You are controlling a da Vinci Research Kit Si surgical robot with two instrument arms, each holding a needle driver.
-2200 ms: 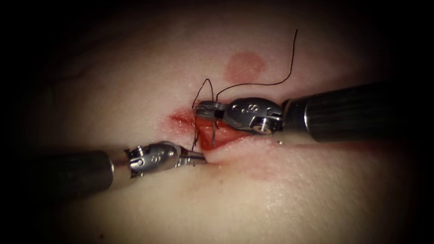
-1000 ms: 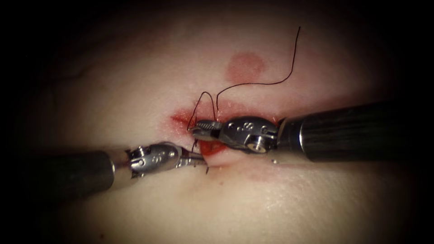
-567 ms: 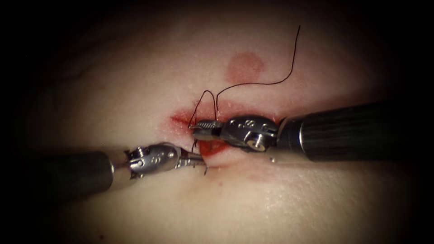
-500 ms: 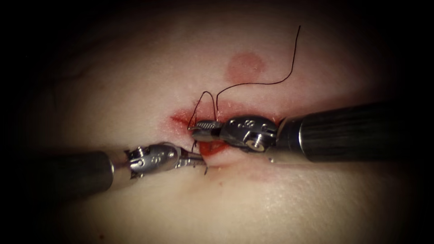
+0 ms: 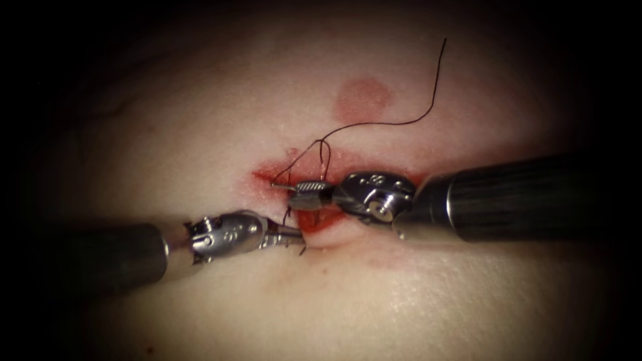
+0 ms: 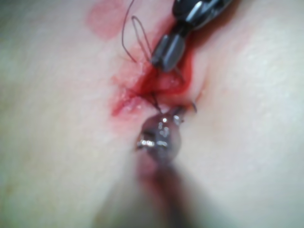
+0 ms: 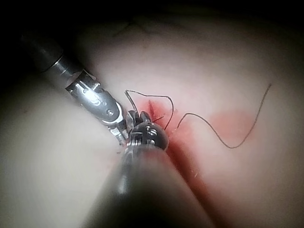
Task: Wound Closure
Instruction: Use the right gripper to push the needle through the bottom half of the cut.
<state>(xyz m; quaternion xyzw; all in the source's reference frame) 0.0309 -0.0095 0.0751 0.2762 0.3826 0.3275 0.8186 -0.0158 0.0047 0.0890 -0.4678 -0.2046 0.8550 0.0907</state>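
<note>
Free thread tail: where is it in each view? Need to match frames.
Endoscope: thread tail arcs up and right from the loop above the right pincer, which grips the needle.
Left wrist: thread tail runs beside the round red mark; left pincer grips the tissue.
Right wrist: thread tail curves across the round red mark.
Shared landmark: the round red mark.

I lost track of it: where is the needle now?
In the endoscope view the needle pokes leftward from the right hand, over the cut's left end; the tissue entry is unclear.
</note>
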